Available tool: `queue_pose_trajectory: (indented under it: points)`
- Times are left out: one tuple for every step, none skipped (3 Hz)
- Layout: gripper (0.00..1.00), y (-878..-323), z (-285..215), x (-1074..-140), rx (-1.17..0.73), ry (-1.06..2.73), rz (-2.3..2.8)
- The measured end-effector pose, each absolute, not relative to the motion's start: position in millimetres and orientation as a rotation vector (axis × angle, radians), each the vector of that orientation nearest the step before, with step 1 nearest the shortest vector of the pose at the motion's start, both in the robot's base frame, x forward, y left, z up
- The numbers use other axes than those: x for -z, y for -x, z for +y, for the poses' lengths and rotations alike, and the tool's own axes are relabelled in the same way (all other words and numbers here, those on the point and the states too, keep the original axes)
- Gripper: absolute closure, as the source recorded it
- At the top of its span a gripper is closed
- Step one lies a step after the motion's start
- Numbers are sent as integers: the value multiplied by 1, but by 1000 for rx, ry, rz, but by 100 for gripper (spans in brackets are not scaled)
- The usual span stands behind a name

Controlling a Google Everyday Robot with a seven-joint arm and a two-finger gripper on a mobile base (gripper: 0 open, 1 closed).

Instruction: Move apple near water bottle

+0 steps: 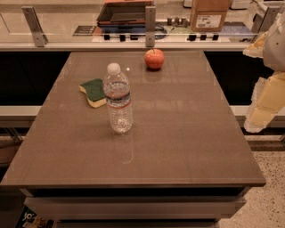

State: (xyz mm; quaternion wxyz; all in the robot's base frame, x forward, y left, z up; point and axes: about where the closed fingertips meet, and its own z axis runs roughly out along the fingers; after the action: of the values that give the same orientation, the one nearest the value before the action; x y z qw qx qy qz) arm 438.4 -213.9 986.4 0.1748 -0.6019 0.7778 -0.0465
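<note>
A small red-orange apple (154, 59) with a short stem sits at the far middle of the brown table (187, 133). A tall clear ribbed water bottle (118, 99) with a white cap stands upright left of centre, well in front and to the left of the apple. My gripper (257, 116) hangs at the right edge of the view, beyond the table's right side, far from both the apple and the bottle and holding nothing that I can see.
A green-and-yellow sponge (93, 92) lies just left of and behind the bottle. Behind the table runs a counter with metal brackets (150, 26), a dark tray (124, 12) and a cardboard box (209, 15). Speckled floor (267, 196) shows at the lower right.
</note>
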Motion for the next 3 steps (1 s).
queue_pose_trajectory:
  points:
    - [0, -439, -214, -987, 134, 1703, 2202]
    - [0, -463, -214, -992, 90, 1591, 2208]
    - [0, -500, -221, -992, -1, 1413, 2271]
